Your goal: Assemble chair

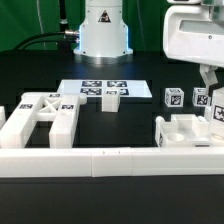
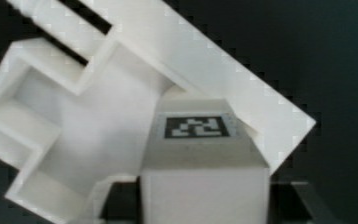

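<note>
My gripper [image 1: 213, 90] hangs at the exterior view's right edge, above the right end of a white chair panel with raised ridges [image 1: 185, 131]. In the wrist view the gripper [image 2: 202, 200] has a dark finger on each side of a white square chair leg [image 2: 202, 165] with a tag on it; the leg fills the gap between the fingers. That leg also shows in the exterior view [image 1: 218, 110]. The ridged panel [image 2: 87, 90] lies under the leg. The cross-braced frame [image 1: 40, 115] lies at the exterior view's left.
Two small tagged cubes [image 1: 173, 97] [image 1: 200, 97] stand behind the panel. Another small leg [image 1: 110, 100] stands just in front of the marker board [image 1: 85, 88] at the middle. The long low white rail [image 1: 110, 160] runs along the front. The robot base [image 1: 103, 30] is at the back.
</note>
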`<move>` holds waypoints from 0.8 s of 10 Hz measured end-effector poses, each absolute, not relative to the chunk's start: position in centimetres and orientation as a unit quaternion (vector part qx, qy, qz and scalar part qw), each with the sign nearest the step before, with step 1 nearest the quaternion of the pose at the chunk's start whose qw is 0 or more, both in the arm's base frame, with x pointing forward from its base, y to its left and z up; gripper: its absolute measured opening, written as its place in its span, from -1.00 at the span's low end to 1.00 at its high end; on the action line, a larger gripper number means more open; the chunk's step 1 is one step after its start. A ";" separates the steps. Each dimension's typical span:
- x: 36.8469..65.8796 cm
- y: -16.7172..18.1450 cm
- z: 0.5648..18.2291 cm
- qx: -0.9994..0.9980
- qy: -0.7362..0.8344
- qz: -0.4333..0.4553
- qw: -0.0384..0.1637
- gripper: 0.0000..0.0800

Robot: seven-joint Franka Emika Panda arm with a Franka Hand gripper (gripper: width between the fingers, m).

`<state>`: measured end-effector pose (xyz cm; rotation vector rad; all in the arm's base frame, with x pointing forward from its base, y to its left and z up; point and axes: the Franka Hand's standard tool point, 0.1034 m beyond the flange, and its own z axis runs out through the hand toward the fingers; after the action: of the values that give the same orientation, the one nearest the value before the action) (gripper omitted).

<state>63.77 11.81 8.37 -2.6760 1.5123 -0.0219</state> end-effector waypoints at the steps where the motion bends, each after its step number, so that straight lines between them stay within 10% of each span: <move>1: 63.8 11.8 8.4 -0.858 0.513 -0.006 0.035 -0.29; 3: 63.8 11.8 8.3 -0.834 0.551 -0.003 0.037 -0.29; 4: 63.8 11.8 8.3 -0.844 0.535 -0.003 0.037 0.15; 8: 63.7 12.2 8.3 -0.895 0.445 -0.005 0.035 0.60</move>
<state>63.68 12.23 8.34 -2.7498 1.3669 -0.0160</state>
